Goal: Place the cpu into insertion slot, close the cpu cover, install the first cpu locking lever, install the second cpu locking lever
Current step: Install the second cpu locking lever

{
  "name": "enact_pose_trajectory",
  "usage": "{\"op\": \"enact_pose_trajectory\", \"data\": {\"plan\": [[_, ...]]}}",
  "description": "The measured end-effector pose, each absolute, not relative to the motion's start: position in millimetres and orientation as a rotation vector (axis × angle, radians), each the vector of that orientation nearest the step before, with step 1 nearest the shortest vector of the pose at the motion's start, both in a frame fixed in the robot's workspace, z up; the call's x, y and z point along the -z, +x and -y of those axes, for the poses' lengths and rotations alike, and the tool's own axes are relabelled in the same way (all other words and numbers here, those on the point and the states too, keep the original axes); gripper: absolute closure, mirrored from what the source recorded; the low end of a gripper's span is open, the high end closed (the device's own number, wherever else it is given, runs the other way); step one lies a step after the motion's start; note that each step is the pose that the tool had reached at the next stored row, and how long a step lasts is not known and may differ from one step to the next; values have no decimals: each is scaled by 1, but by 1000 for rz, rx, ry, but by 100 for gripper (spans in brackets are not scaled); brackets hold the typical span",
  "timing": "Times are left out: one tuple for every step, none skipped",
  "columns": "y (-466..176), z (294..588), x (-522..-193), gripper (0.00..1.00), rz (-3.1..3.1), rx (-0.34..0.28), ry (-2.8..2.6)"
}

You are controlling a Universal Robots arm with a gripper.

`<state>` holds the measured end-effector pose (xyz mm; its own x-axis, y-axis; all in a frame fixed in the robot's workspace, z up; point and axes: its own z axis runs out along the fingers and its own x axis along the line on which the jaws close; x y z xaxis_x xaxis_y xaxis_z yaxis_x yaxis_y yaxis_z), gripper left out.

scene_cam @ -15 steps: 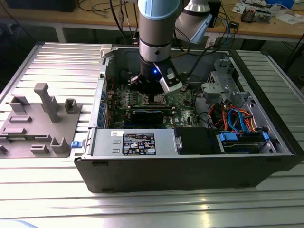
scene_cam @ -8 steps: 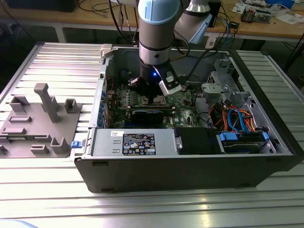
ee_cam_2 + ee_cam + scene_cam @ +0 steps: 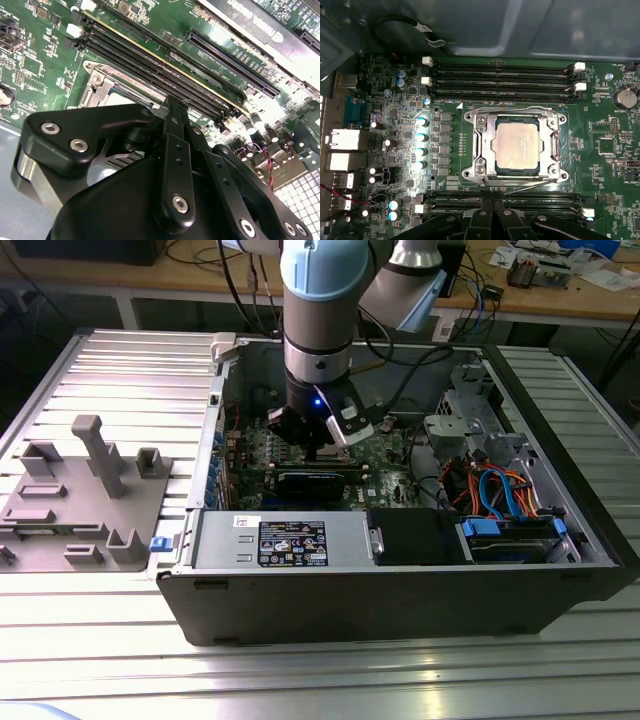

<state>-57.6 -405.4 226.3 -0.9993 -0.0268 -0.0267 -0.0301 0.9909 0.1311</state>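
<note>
In the first wrist view the cpu (image 3: 516, 147) lies flat in the insertion slot (image 3: 562, 175), its silvery top showing through the cut-out of the cpu cover (image 3: 479, 150), which lies down over it. One thin wire lever (image 3: 505, 108) runs along the socket's far side. Another lever (image 3: 530, 186) slants along the side nearest my fingers. My gripper (image 3: 492, 207) is shut with nothing in it, its tips just off that nearer socket edge. In the second wrist view a corner of the socket frame (image 3: 102, 85) shows past the gripper (image 3: 172, 112). In the exterior view the gripper (image 3: 322, 445) hangs over the green board inside the case.
Black memory slots (image 3: 500, 80) flank the socket on both sides, with capacitors (image 3: 421, 135) beside it. The open computer case (image 3: 400, 600) walls in the board. It also holds a power supply (image 3: 285, 540) and blue and orange cables (image 3: 500, 490). A grey fixture tray (image 3: 85, 500) sits at the exterior view's left.
</note>
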Motion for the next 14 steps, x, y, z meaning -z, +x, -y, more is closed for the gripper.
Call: {"op": "enact_pose_trajectory", "data": {"plan": [[-58, 405, -226, 89, -3110, -206, -44], [-58, 405, -226, 89, -3109, -206, -44], [-58, 405, -226, 89, -3110, -205, -44], [-58, 405, -226, 89, -3110, -205, -44], [-58, 405, -226, 89, -3110, -205, -44], [-58, 405, -226, 89, -3110, -205, -44], [-58, 405, -226, 89, -3110, -205, -44], [-58, 405, -226, 89, -3110, -205, -44], [-58, 405, -226, 89, -3109, -210, -44], [-58, 406, -226, 89, -3108, -233, -44], [-58, 408, -226, 89, -3106, -255, -43], [-58, 410, -226, 89, -3105, -268, -43], [-58, 412, -226, 89, -3105, -269, -43], [-58, 414, -225, 89, -3105, -269, -43]]}}
